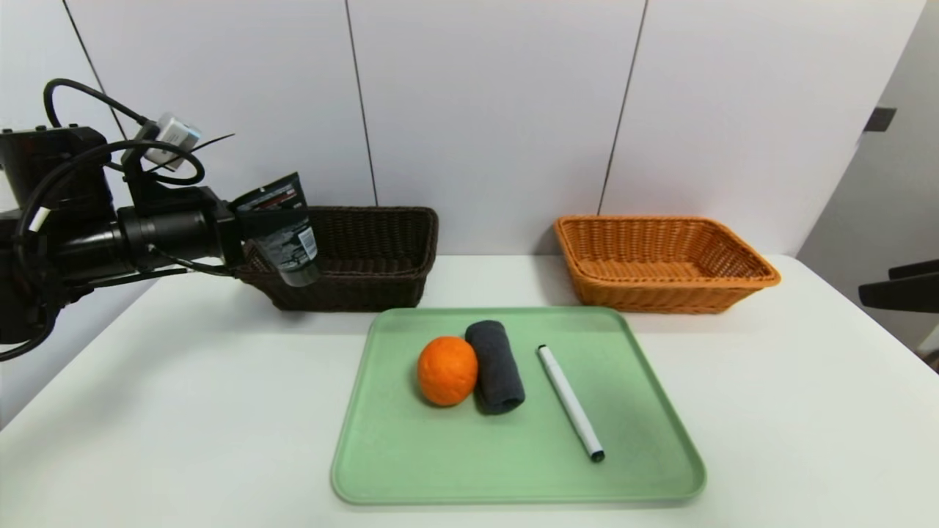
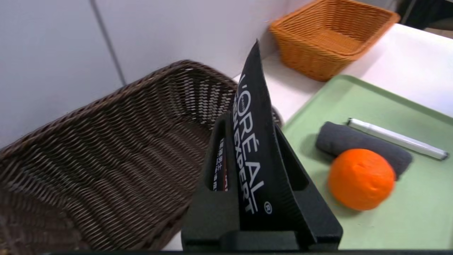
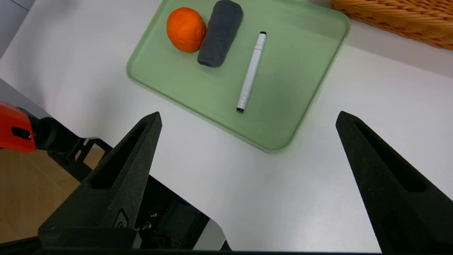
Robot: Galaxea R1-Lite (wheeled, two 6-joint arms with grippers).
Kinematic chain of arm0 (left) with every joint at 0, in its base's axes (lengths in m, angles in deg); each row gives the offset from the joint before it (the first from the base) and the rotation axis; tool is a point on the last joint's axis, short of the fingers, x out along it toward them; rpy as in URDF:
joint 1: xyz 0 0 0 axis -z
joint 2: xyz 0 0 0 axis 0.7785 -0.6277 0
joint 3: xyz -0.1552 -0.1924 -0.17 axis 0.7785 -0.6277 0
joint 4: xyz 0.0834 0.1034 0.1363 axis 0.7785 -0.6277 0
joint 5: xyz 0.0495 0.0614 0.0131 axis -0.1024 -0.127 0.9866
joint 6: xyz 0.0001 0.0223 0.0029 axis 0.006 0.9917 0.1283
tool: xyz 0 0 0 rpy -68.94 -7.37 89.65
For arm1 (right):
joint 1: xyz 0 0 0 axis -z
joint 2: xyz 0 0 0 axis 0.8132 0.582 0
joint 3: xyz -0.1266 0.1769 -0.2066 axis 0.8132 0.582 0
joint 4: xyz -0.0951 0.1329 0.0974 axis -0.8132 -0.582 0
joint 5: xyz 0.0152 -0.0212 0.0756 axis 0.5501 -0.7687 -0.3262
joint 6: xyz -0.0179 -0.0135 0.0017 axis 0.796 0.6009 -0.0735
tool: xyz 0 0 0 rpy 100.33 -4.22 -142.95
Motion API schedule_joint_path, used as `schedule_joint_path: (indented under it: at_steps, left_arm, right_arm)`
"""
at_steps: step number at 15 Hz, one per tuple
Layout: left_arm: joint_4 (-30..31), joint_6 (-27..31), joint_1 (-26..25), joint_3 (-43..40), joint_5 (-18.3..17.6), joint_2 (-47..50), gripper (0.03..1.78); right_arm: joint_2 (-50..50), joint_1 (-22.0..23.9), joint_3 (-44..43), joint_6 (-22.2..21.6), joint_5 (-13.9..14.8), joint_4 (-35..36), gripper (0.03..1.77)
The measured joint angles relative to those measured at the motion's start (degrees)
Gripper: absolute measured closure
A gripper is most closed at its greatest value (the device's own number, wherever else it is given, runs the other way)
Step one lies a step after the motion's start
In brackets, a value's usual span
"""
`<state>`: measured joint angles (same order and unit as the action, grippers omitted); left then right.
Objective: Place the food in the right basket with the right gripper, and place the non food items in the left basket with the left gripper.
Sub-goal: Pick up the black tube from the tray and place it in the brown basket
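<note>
Head view, L to R. Left gripper (image 1: pixel 253 242), held in the air at the near-left corner of the left basket (image 1: pixel 352 253), pinches the black tube (image 1: pixel 282 231) w/ jaws pressed on its flat sides; the tube hangs over the basket's rim, not yet released. Centre: green tray (image 1: pixel 440 477) carrying the orange (image 1: pixel 447 370), touching the grey rolled cloth (image 1: pixel 495 365), and the white pen (image 1: pixel 570 402), apart from both, lying diagonally. Right basket (image 1: pixel 664 260) stands at the back, beyond the tray's right corner. Right gripper (image 3: pixel 247 156) is parked off the table's right edge, jaws spread wide, holding nothing. Risks (judged): tube released this near the rim may catch on the wicker edge and fall outside; orange, being round, could roll when the cloth beside it is lifted. Legible text, left wrist view: "L'ORÉAL" and "EXPERT" on the tube; barcode and small print unreadable.
</note>
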<state>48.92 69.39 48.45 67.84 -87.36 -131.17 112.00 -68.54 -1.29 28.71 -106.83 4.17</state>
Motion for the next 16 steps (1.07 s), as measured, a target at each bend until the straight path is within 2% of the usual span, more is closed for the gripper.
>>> schedule_joint_path:
  at_steps: [4,12,16]
  left_arm:
    - [0.02,0.02,-1.07,5.10,4.17,-6.45,1.55]
    - [-0.94,-0.11,-2.71,15.02,4.66,-17.26,1.55]
    - [-1.02,-0.17,-3.00,17.70,4.58,-19.55,1.55]
  right_arm:
    - [0.13,0.00,-0.15,0.00,0.00,0.02,0.10]
    - [0.28,0.00,0.00,0.00,-0.02,0.05,0.10]
    - [0.48,0.00,0.00,0.00,0.09,0.05,0.10]
